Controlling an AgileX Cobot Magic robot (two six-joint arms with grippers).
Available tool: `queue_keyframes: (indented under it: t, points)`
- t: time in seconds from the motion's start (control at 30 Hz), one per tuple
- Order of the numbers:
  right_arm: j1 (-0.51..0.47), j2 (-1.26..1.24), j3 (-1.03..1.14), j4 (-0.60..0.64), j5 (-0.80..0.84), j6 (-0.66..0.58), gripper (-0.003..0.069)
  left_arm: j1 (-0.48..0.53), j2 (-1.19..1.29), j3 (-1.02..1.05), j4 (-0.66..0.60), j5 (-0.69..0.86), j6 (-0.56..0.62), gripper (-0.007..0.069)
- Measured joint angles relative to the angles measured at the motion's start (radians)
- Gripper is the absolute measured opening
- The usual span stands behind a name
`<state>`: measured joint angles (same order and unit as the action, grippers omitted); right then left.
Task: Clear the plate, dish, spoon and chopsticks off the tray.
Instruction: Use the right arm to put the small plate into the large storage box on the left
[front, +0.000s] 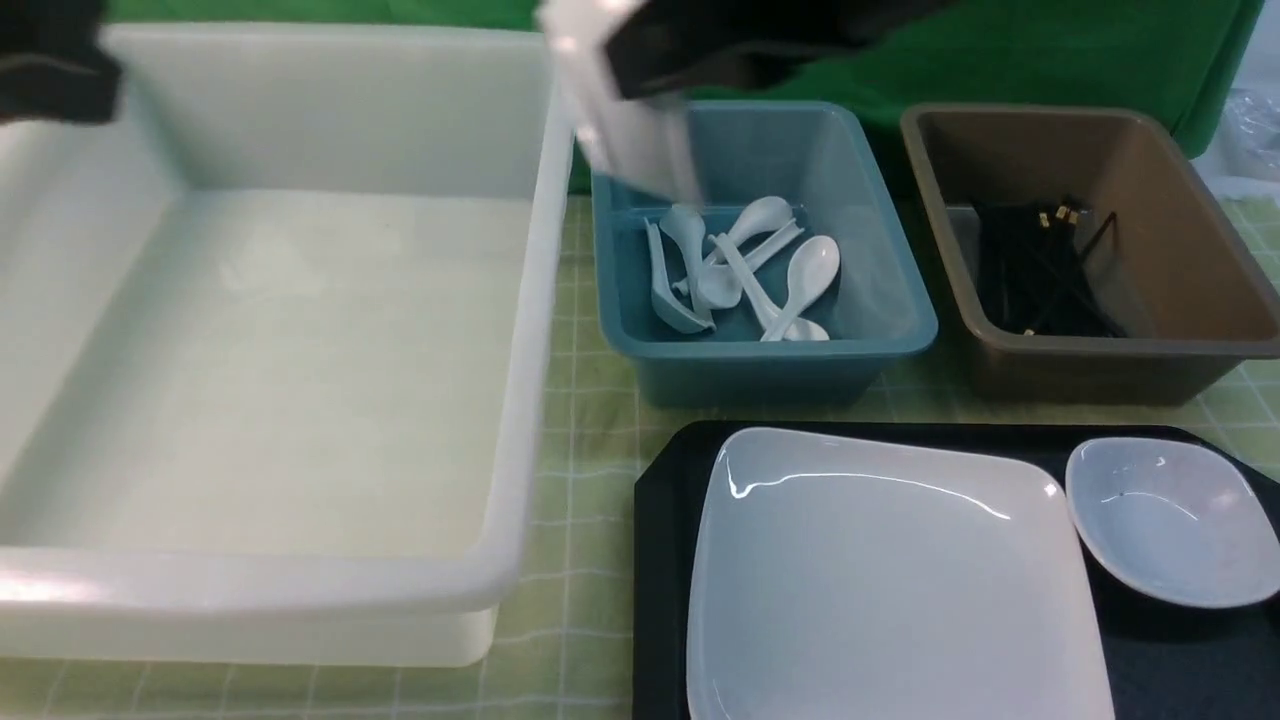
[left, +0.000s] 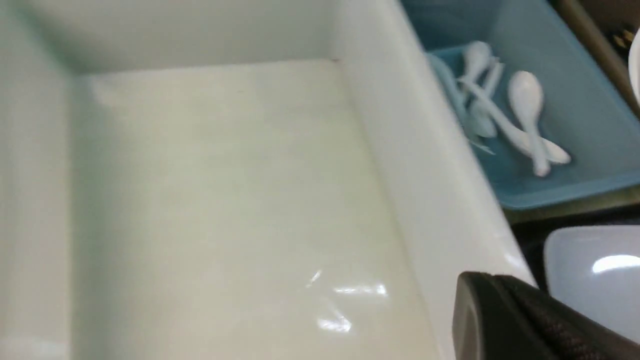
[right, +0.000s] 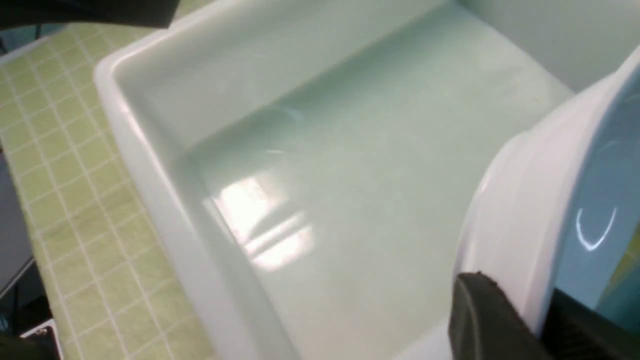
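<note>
Plate (front: 880, 580) and small dish (front: 1170, 520) lay nearest, on the tray (front: 665, 560), not yet cleared and well clear of any fall farther out. Beyond them, above the white tub (front: 530, 400) and close to its right wall, the right gripper (right: 540, 325) pinched a dish (right: 525, 200) by its rim. So thin a hold on glossy ware could let it swing or slide free, knock that wall, or tip into the blue tub (front: 900, 330) onto the spoons (front: 740, 270). Farthest left, the left gripper (front: 50, 70) hung over the tub, its spread impossible to tell, and the dish might strike it if carried across.
</note>
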<state>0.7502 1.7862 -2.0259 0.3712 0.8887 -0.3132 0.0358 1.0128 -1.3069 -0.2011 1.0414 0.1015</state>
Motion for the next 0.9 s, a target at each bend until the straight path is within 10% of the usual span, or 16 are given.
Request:
queue_keyframes:
  t: [0.23, 0.63, 0.9]
  points:
    - [0.152, 0.395, -0.337, -0.059, -0.001, -0.015, 0.0067, 0.201, -0.129, 0.137, -0.028, 0.008, 0.005, 0.0002]
    - [0.248, 0.680, -0.412, -0.196, -0.061, -0.017, 0.0087, 0.213, -0.139, 0.186, -0.103, -0.010, 0.062, 0.0002]
    - [0.252, 0.674, -0.417, -0.194, -0.005, 0.040, 0.0447, 0.213, -0.139, 0.186, -0.105, -0.011, 0.075, 0.0002]
